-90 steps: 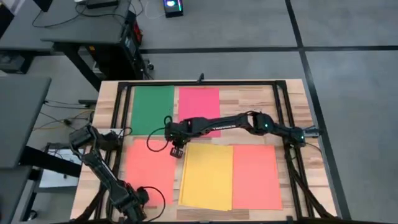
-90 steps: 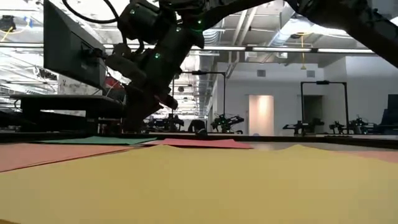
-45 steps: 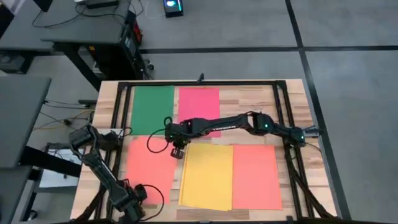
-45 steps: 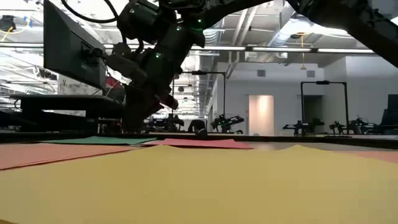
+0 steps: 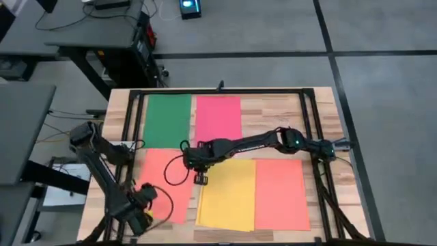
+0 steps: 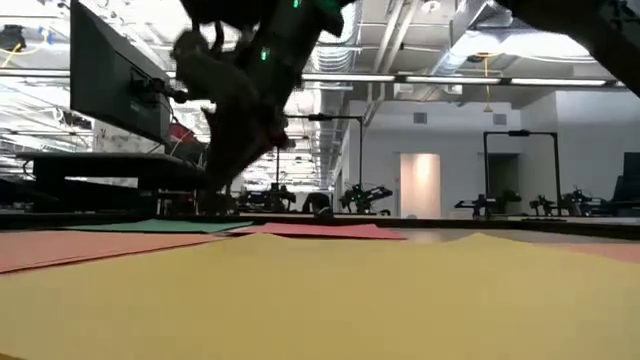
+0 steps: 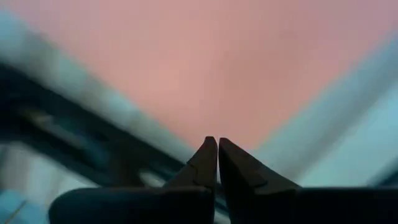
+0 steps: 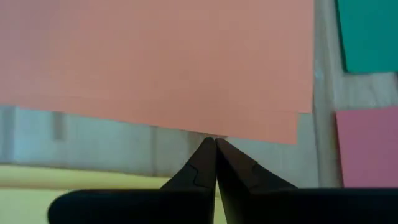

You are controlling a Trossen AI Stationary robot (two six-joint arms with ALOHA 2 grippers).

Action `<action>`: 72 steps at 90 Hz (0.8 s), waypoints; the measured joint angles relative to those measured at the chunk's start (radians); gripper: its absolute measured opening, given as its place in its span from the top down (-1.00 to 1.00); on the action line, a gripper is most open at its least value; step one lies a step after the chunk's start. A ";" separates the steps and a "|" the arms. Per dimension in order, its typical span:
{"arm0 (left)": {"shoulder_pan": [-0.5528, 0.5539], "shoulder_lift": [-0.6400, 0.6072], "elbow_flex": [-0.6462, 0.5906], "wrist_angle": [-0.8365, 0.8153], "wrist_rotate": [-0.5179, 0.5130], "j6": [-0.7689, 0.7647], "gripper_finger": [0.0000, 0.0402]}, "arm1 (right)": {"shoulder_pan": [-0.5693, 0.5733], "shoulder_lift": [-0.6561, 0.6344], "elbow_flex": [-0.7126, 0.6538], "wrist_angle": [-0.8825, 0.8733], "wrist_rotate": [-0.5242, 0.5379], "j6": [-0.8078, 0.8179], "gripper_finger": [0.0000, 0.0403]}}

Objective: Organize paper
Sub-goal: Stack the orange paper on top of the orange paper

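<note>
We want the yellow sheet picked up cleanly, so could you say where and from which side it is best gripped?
Probably at the yellow sheet's far-left corner, coming from above. It lies flat, so only an edge can be pinched, and that corner sits by a bare strip of table, right under the shut right gripper.

Yellow sheet [image 6: 330, 295] nearest, dark arm [image 6: 245, 90] above (blurred), green sheet [image 6: 160, 226] behind
</note>
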 joint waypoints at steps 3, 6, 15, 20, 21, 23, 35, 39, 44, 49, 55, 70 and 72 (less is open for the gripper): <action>0.017 -0.013 -0.015 -0.022 0.001 0.000 1.00 | -0.002 -0.003 0.001 0.002 0.002 -0.004 1.00; 0.040 -0.030 -0.028 -0.045 0.003 0.000 1.00 | -0.007 -0.006 0.001 0.001 0.005 -0.010 1.00; 0.123 -0.060 -0.079 -0.123 0.001 -0.001 1.00 | -0.016 -0.006 0.001 0.000 0.007 -0.021 1.00; 0.170 -0.084 -0.120 -0.153 -0.017 -0.004 1.00 | -0.022 -0.006 0.001 -0.001 0.008 -0.021 1.00; 0.181 -0.090 -0.127 -0.154 -0.019 -0.002 1.00 | -0.022 -0.006 0.000 -0.001 0.008 -0.022 1.00; 0.203 -0.105 -0.142 -0.155 -0.023 0.004 1.00 | -0.023 -0.006 -0.001 0.001 0.008 -0.022 1.00; 0.323 -0.215 -0.277 -0.083 -0.071 0.056 1.00 | -0.017 -0.011 -0.078 0.069 0.006 -0.014 1.00; 0.363 -0.268 -0.320 -0.033 -0.081 0.082 1.00 | -0.016 -0.012 -0.106 0.073 0.002 -0.008 1.00; 0.409 -0.328 -0.386 0.016 -0.089 0.102 1.00 | -0.009 -0.012 -0.143 0.117 -0.002 0.012 1.00; 0.447 -0.386 -0.422 0.068 -0.096 0.104 1.00 | -0.007 -0.014 -0.169 0.152 -0.017 0.035 1.00; 0.489 -0.431 -0.399 0.012 -0.124 0.103 1.00 | -0.007 -0.015 -0.190 0.187 -0.027 0.051 1.00; 0.561 -0.479 -0.391 -0.024 -0.170 0.086 1.00 | -0.008 -0.016 -0.200 0.206 -0.026 0.084 1.00; 0.574 -0.478 -0.390 -0.040 -0.162 0.087 1.00 | -0.008 -0.017 -0.200 0.205 -0.026 0.087 1.00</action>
